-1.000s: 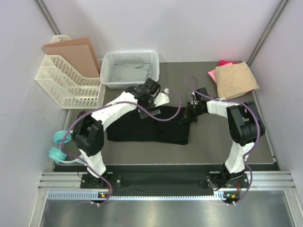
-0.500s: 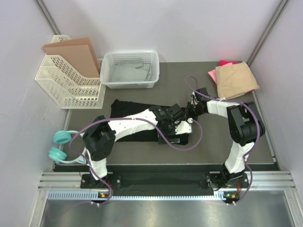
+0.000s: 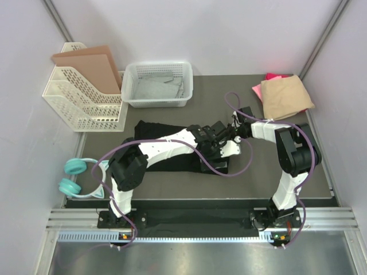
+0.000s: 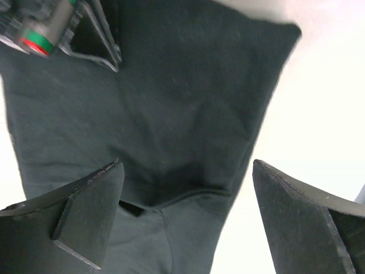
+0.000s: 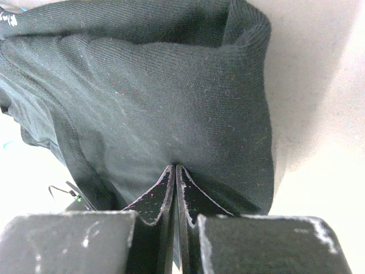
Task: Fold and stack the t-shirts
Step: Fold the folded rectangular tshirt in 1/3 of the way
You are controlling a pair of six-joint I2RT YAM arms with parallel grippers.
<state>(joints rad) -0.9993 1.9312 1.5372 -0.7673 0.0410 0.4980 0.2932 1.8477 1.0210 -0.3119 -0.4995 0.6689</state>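
The large black t-shirt (image 3: 166,163) lies across the middle of the table. My left gripper (image 3: 221,153) reaches over its right end. In the left wrist view the left gripper (image 4: 188,228) is wide open just above the black t-shirt (image 4: 171,114), over a seam near its edge. My right gripper (image 3: 227,134) is at the shirt's far right edge. In the right wrist view the right gripper (image 5: 174,169) is shut on a fold of the black t-shirt (image 5: 159,85). The folded tan t-shirt (image 3: 285,96) lies at the back right on the pink t-shirt (image 3: 274,77).
A white mesh basket (image 3: 157,84) stands at the back centre. A white file rack (image 3: 80,100) with brown cardboard sheets (image 3: 89,66) stands at the back left. Teal headphones (image 3: 71,177) lie at the left edge.
My left arm has swung from the far side near the basket across the black t-shirt to its right end, beside the right gripper. The right gripper has stayed put.
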